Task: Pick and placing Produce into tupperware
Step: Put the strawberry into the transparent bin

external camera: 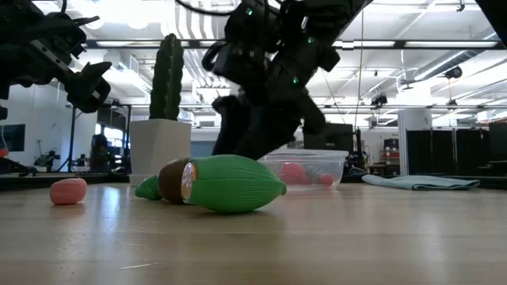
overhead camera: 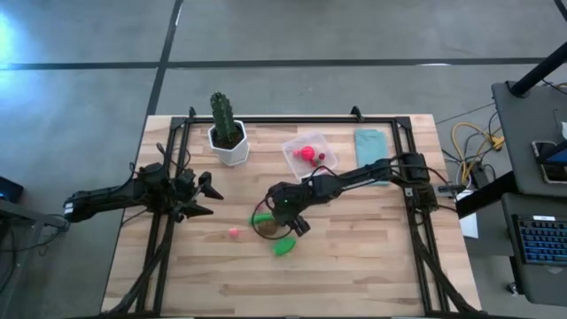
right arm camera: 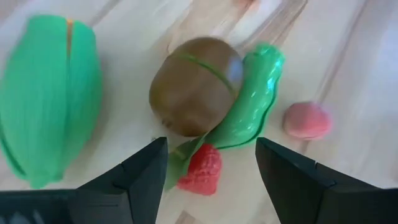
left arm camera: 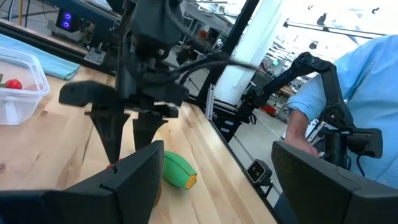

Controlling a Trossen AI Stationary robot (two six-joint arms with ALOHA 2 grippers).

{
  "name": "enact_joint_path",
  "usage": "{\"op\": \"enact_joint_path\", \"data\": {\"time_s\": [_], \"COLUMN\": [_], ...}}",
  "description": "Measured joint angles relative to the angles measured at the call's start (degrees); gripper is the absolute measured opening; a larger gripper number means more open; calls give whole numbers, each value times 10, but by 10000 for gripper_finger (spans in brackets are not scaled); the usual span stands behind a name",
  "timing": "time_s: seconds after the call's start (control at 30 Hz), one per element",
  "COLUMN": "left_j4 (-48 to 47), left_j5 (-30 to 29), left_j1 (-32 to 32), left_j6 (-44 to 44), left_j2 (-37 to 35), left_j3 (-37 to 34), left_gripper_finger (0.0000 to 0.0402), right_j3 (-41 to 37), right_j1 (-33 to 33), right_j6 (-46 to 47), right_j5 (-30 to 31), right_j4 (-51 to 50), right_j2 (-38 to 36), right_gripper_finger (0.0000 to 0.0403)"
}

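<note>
Above the brown ball (right arm camera: 196, 85), right fingers (right arm camera: 146, 171) hang spread, pointing down.

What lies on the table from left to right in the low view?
Pink piece → white pot with cactus → brown ball → green oblong piece → tupperware holding red pieces → light blue cloth.

Two green pieces (right arm camera: 50, 99), one brown ball (right arm camera: 196, 84)
</note>
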Motion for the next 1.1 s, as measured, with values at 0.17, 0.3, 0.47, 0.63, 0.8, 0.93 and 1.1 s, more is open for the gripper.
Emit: {"op": "enact_joint_path", "data": {"time_s": [0.17,0.3,0.47,0.63,0.8,0.93,1.1], "left_j4": [0,0,0,0,0,0,0], "left_j5": [0,0,0,0,0,0,0], "left_j1": [0,0,0,0,0,0,0], "left_j6": [0,0,0,0,0,0,0], "left_j2": [-1,0,0,0,0,-1,-1], "left_j3": [0,0,0,0,0,0,0], "left_gripper_finger": [283,283,283,283,283,283,283], "right_j3": [-3,-12,-17,-31,-35,-35,-34], "right_j1": [0,-1,-8,-15,-16,-16,-16], "right_j6": [4,-3,-4,-3,23,26,45], "right_j5": [0,0,0,0,0,0,0], "right_j4": [-10,5,23,24,25,35,42], "right_j2": [11,10,10,10,10,10,10], "right_gripper_finger": [236,236,236,237,237,234,233]}}
